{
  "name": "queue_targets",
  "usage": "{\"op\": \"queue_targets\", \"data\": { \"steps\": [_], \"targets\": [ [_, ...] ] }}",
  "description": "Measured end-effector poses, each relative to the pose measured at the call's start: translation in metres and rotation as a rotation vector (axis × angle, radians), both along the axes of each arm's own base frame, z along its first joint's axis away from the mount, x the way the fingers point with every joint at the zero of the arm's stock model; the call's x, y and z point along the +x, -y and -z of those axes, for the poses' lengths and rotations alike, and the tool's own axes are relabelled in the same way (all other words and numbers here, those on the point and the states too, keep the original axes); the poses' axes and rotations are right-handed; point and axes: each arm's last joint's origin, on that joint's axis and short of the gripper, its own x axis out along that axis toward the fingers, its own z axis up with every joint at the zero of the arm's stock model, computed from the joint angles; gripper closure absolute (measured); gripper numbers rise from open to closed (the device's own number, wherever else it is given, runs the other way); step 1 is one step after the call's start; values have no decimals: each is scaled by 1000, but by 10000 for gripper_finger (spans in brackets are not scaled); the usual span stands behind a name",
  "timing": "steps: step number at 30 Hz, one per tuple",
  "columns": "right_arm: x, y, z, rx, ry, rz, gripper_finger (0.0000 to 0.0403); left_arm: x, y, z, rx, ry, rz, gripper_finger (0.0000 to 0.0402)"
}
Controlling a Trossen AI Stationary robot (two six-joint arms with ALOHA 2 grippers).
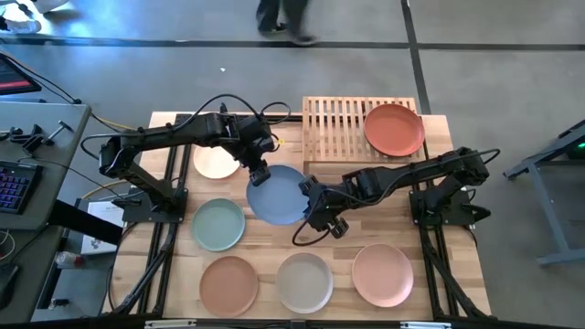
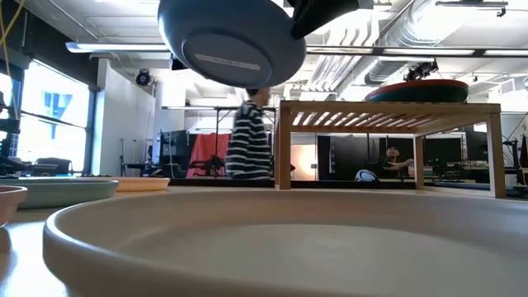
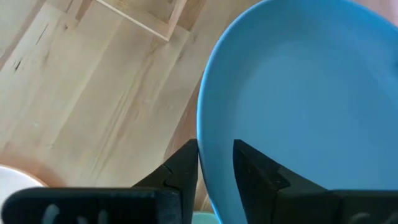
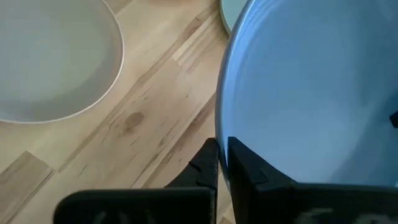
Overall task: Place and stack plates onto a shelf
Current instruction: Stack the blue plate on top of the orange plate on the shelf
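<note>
The blue plate [image 1: 277,199] hangs in the air over the table's middle, just near-left of the shelf [image 1: 340,128], and my right gripper is shut on it while my left one is opening. My left gripper [image 1: 259,174] is at its far-left rim, my right gripper [image 1: 306,194] at its right rim. The low view shows the blue plate's underside [image 2: 231,37] high above the tabletop, about level. A red-orange plate [image 1: 394,130] rests flat on the right half of the shelf's slatted top. A dark teal plate shows under it. My left gripper [image 3: 216,163] has the blue plate's far-left rim [image 3: 208,134] between its two fingers, one on the inner face and one outside. It comes slanting down from the far left. The plate is lifted clear. My right gripper [image 4: 222,155] pinches the plate's right rim [image 4: 222,121] between its two fingers, one inside the dish and one outside. It reaches in from the table's right. The plate hangs clear of the table.
On the table lie a cream plate [image 1: 217,162] under the left arm, a pale green plate [image 1: 218,225], a terracotta plate [image 1: 229,285], a beige plate [image 1: 304,281] and a pink plate [image 1: 382,274]. The shelf's left half is bare slats. A person in a striped top [image 2: 247,140] stands beyond the table.
</note>
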Motion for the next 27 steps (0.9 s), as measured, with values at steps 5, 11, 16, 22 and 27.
{"op": "queue_targets", "data": {
  "steps": [5, 11, 16, 22, 27],
  "targets": [
    [-1, 0, 1, 25, -13, 36, 402, 0, 0, 0, 6, 3, 14, 310],
    [-3, 1, 2, 40, -38, 66, 402, -2, -5, -4, 9, 33, 1, 309],
    [-3, 1, 2, 51, -40, 83, 402, -8, -11, -11, 20, 66, -25, 309],
    [-5, 0, 3, 37, -55, 101, 402, -17, -15, -21, 42, 108, -33, 309],
    [-6, -1, 4, 34, -60, 153, 402, -24, -15, -28, 58, 133, -35, 309]
  ]
}}
